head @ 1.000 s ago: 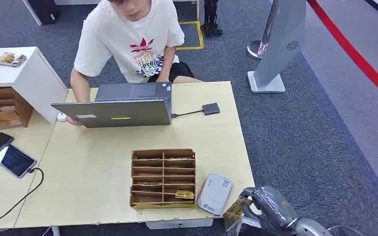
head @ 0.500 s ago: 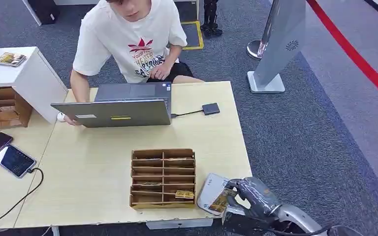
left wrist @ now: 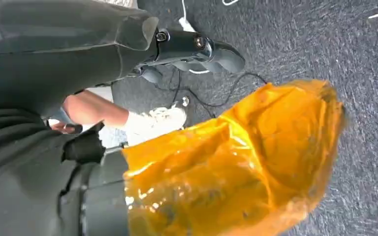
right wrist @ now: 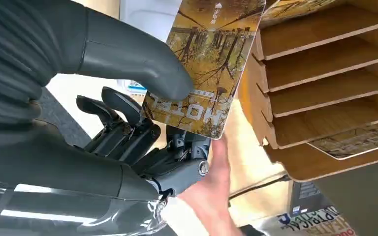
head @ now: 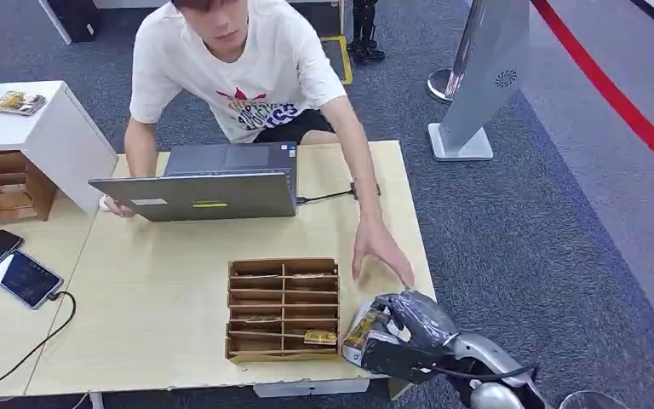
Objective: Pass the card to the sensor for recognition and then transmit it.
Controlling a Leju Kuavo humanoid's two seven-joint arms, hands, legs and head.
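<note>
My right hand (head: pixel 410 328) pinches a yellow-brown picture card (head: pixel 364 326) between thumb and fingers. It holds the card over the white card reader (head: pixel 350 348) at the table's near right corner. Up close the card (right wrist: pixel 206 64) sits under my thumb (right wrist: pixel 133 59), with the white reader (right wrist: pixel 147 12) behind it. A person's hand (head: pixel 381 251) reaches across the table and hovers just beyond my right hand; the same hand (right wrist: pixel 211 196) is close to my fingers. My left hand (left wrist: pixel 197 49) hangs over the floor with its fingers stretched and nothing in them.
A wooden slotted card box (head: pixel 281 308) stands left of the reader, with a card (head: pixel 319 337) in a near slot. An open laptop (head: pixel 196 192) is at the table's far side. Two phones (head: pixel 24 277) lie far left. An orange wrapping covers my left thumb.
My right hand has moved left and onto the table with the card, over the reader. The person has leaned in and reached a hand towards it.
</note>
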